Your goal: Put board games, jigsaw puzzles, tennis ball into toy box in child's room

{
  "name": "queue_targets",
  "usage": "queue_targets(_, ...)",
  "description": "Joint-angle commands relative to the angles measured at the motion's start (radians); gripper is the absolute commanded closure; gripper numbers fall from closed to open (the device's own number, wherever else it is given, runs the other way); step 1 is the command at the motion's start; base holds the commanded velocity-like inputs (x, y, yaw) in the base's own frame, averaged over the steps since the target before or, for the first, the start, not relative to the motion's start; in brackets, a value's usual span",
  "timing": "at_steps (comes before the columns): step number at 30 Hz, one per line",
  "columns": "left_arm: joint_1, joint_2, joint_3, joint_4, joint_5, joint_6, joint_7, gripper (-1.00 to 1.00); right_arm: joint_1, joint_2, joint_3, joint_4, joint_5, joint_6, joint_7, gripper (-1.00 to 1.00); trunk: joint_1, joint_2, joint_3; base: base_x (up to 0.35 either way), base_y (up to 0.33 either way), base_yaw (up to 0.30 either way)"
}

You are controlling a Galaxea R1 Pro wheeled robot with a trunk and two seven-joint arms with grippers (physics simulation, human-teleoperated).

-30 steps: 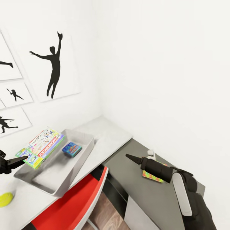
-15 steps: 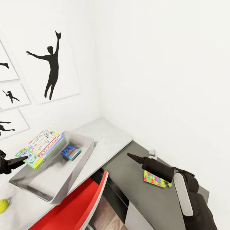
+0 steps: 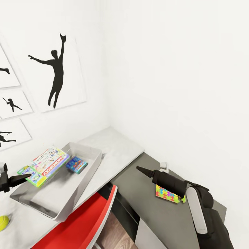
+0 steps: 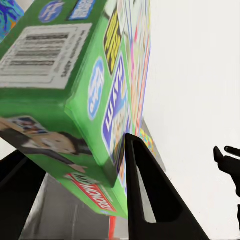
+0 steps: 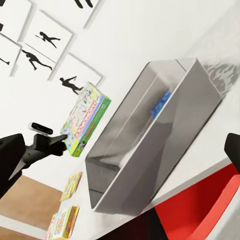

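Observation:
My left gripper [image 3: 25,177] is shut on a corner of the Monopoly board game [image 3: 45,164], which tilts over the far rim of the light grey toy box [image 3: 71,199]. In the left wrist view the green game box [image 4: 75,95] sits between the two black fingers. A blue jigsaw puzzle [image 3: 76,164] lies inside the toy box. A second jigsaw puzzle [image 3: 167,194] lies on the dark part of the table [image 3: 138,193], partly under my right arm. My right gripper [image 3: 139,169] hovers open over that dark part. The tennis ball [image 3: 3,222] rests on the light tabletop.
A red chair [image 3: 84,219] is pushed under the table below the toy box. A small white object [image 3: 163,166] sits by the wall on the dark part. Two colourful flat things [image 5: 65,207] lie on the light tabletop beyond the toy box. Silhouette pictures [image 3: 57,71] hang above.
The Monopoly board game has dropped lower and flatter over the toy box rim, and my left gripper went down with it. The view shifted slightly at first. The right arm barely moved.

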Motion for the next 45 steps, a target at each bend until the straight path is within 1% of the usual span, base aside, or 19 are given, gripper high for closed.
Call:
queue_targets(1,-0.001,0.000,0.000,-0.001,0.004,0.010,0.025,1.00,-0.001,0.000,-0.002,0.000,0.004,-0.002,0.006,-1.00,0.000,-0.002,-0.002,0.000,0.000,0.000)
queue_targets(4,-0.001,-0.002,0.000,-0.003,0.002,0.003,0.102,1.00,-0.001,-0.003,-0.002,0.001,0.004,-0.020,0.006,-1.00,0.000,-0.002,-0.002,0.000,0.000,0.000)
queue_targets(9,-0.001,-0.006,-0.001,-0.001,0.003,-0.003,0.162,1.00,-0.001,-0.004,-0.003,0.003,0.004,-0.024,0.006,-1.00,0.000,-0.002,-0.002,0.000,0.000,0.000)
queue_targets(14,-0.001,-0.011,-0.001,-0.001,0.002,-0.014,0.180,1.00,-0.001,-0.004,-0.003,0.003,0.004,-0.024,0.007,-1.00,0.000,-0.002,-0.002,0.000,0.000,0.000)
queue_targets(18,-0.001,-0.018,-0.001,0.000,0.002,-0.037,0.205,1.00,-0.001,-0.004,-0.003,0.003,0.004,-0.025,0.007,-1.00,0.000,-0.002,-0.002,0.000,0.000,0.000)
queue_targets(22,0.000,-0.054,-0.001,0.002,0.003,-0.090,0.224,1.00,-0.001,-0.003,-0.002,0.003,0.004,-0.026,0.006,-1.00,0.000,-0.002,-0.002,0.000,0.000,0.000)
queue_targets(23,0.001,-0.058,-0.001,0.002,0.003,-0.095,0.225,1.00,-0.001,-0.003,-0.002,0.003,0.004,-0.026,0.006,-1.00,0.000,-0.002,-0.002,0.000,0.000,0.000)
queue_targets(24,0.001,-0.071,-0.001,0.002,0.003,-0.104,0.231,1.00,-0.001,-0.003,-0.002,0.003,0.004,-0.026,0.005,-1.00,0.000,-0.002,-0.002,0.000,0.000,0.000)
queue_targets(25,0.001,-0.077,-0.001,0.002,0.003,-0.107,0.240,1.00,-0.001,-0.003,-0.002,0.003,0.004,-0.027,0.005,-1.00,0.000,-0.002,-0.002,0.000,0.000,0.000)
queue_targets(31,0.002,-0.100,-0.001,0.003,0.002,-0.120,0.285,1.00,-0.001,-0.003,-0.001,0.003,0.004,-0.027,0.005,-1.00,0.000,-0.002,-0.002,0.000,0.000,0.000)
queue_targets(36,0.002,-0.110,-0.001,0.003,0.002,-0.123,0.317,1.00,-0.001,-0.003,-0.001,0.003,0.004,-0.027,0.005,-1.00,0.000,-0.002,-0.002,0.000,0.000,0.000)
queue_targets(45,0.002,-0.116,-0.001,0.003,0.002,-0.128,0.338,1.00,-0.001,-0.003,-0.001,0.003,0.004,-0.027,0.005,-1.00,0.000,-0.002,-0.002,0.000,0.000,0.000)
